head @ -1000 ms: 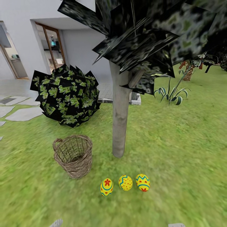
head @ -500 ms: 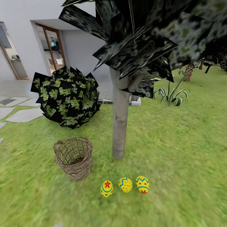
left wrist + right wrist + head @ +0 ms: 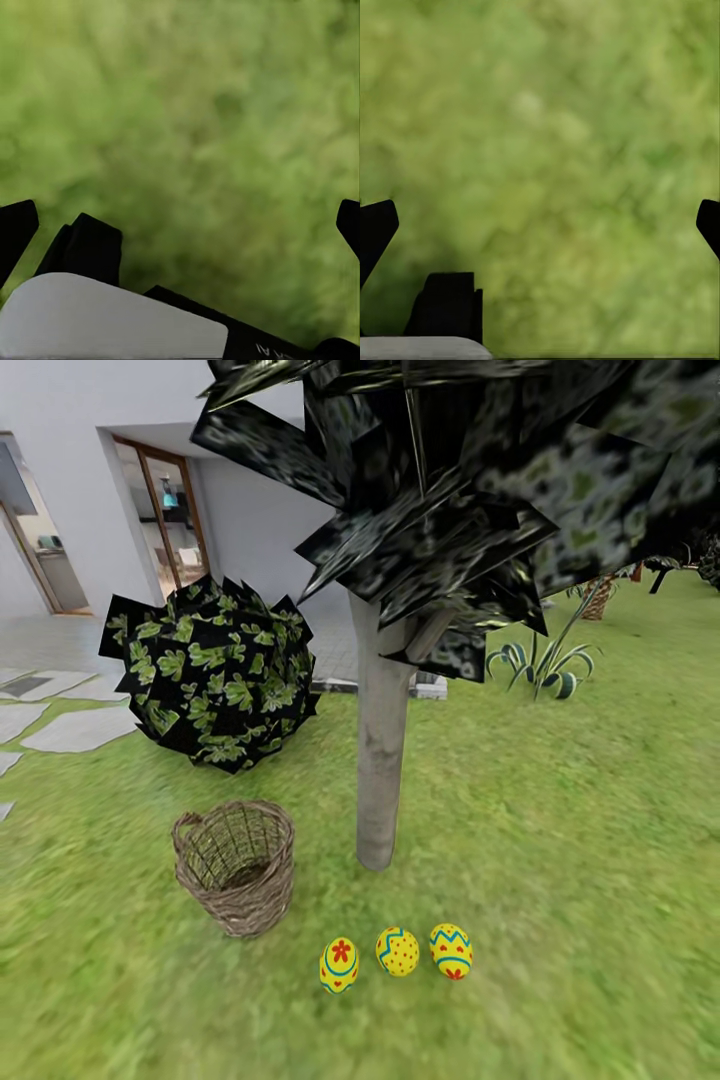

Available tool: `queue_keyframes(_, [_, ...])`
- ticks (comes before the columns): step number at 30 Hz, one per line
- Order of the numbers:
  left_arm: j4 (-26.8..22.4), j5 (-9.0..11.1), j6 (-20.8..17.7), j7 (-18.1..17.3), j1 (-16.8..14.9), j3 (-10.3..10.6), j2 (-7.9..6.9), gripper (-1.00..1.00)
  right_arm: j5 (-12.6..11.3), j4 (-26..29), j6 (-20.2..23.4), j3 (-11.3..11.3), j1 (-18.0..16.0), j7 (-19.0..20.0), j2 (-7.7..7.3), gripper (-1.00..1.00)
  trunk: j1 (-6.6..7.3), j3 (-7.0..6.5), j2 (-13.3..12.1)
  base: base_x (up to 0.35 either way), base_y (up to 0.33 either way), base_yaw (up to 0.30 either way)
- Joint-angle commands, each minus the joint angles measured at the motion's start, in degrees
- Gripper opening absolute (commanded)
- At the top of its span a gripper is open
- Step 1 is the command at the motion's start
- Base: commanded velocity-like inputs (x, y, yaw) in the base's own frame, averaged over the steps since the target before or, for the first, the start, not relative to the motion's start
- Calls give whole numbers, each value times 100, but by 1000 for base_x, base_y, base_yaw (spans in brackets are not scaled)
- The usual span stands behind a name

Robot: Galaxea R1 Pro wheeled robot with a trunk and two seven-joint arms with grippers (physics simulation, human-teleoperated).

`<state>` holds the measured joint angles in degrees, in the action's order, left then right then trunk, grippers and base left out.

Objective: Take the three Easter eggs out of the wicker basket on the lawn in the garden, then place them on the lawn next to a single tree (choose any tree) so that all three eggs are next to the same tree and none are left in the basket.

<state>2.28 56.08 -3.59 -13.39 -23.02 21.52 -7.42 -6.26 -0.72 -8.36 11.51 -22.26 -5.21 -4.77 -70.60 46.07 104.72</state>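
Since a second ago my head camera has tilted, so the whole scene sits a little lower; the things themselves lie as before. The three Easter eggs (image 3: 398,957) rest in a row on the lawn (image 3: 560,840), just in front of the tree (image 3: 381,760), apart from one another. The wicker basket (image 3: 236,866) stands upright beside them, nothing visible inside it. A leafy bush (image 3: 212,672) sits behind. My left gripper (image 3: 180,217) and right gripper (image 3: 540,221) both hang over grass, fingertips spread wide, holding nothing
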Motion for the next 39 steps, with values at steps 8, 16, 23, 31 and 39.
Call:
queue_keyframes(8, [25, 61, -10, 11, 41, 37, 49, 100, -65, -7, -25, 51, 19, 4, 2, 100, 177, -140, -320, 0, 0, 0])
queue_keyframes(16, [27, 61, -10, 13, 105, 37, 69, 100, -60, -7, -17, 45, 23, 27, -6, 100, 353, -283, -641, 0, 0, 0])
queue_keyframes(23, [27, 61, -10, 20, 185, 37, 121, 100, -60, -7, -16, 46, 23, 29, -6, 100, 506, -409, -922, 0, 0, 0])
queue_keyframes(31, [27, 61, -4, 21, 359, 37, 187, 100, -64, 1, -33, 44, 21, 29, 0, 100, 682, -553, -1243, 0, 0, 0])
queue_keyframes(39, [27, 61, -1, 21, 502, 37, 206, 100, -79, -37, -23, 44, 86, 29, -4, 100, 858, -673, -1563, 0, 0, 0])
